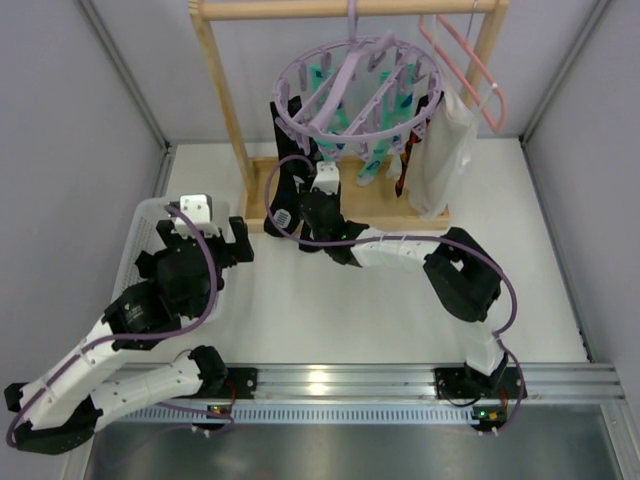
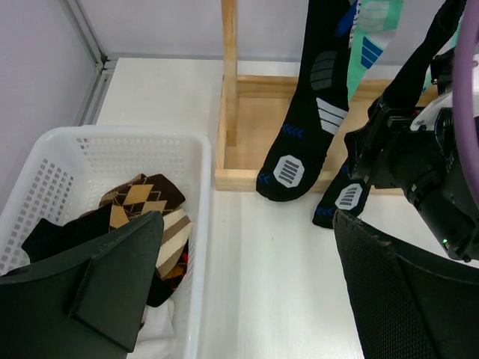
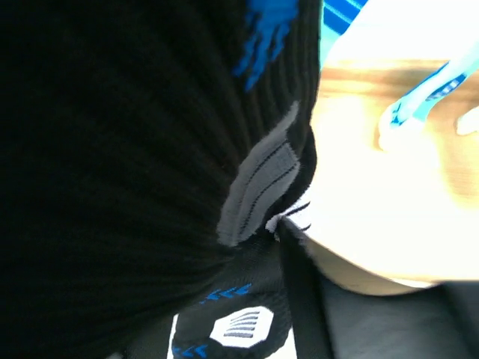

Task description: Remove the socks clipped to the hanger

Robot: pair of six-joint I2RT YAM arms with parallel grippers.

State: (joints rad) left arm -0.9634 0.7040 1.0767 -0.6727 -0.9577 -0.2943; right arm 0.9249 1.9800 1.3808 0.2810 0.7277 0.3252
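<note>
The right gripper (image 1: 320,205) is closing on a black sock (image 3: 112,149) hanging from the lavender hanger (image 1: 297,125) at the far side. The sock fills the wrist view and hides most of the jaws. The left gripper (image 2: 247,292) hangs wide open and empty over the white basket (image 2: 198,224), near left.

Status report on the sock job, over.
Left gripper open at basket rim. Right gripper closing on black sock, hanging from hanger. Nothing in the way.

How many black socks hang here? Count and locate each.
2. One black sock hangs beside the wooden post; the second sock just right of it, partly hidden. Others may be concealed.
</note>
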